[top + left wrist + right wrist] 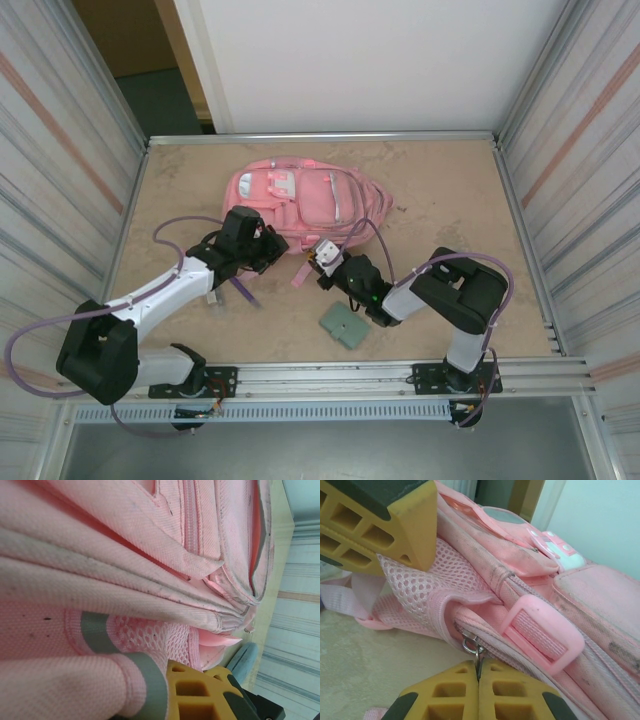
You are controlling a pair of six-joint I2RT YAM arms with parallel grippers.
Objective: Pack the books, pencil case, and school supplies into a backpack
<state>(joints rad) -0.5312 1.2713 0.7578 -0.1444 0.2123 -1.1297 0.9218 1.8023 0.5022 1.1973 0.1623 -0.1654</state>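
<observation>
Prob. unzip step: R jaws pinched on zip pull (472, 648) at bag (320, 190) near edge, L jaws clamp bag's left side; next needs steady drag along zip, L bracing.

Top external: high above and behind the 2 arm bases (190, 380), facing steeply down, far enough back to take in the whole table (450, 210) with the backpack (310, 195) near its middle.

Left wrist: pressed right against the backpack's side, looking along its pink folds toward a striped wall panel (300, 630).

Right wrist: low over the table, facing the backpack's lower edge at very close range, zipper pull (471, 647) just ahead of the lens.

Shared by all 3: the backpack. Shared by both wrist views: its pink mesh (150, 635).
</observation>
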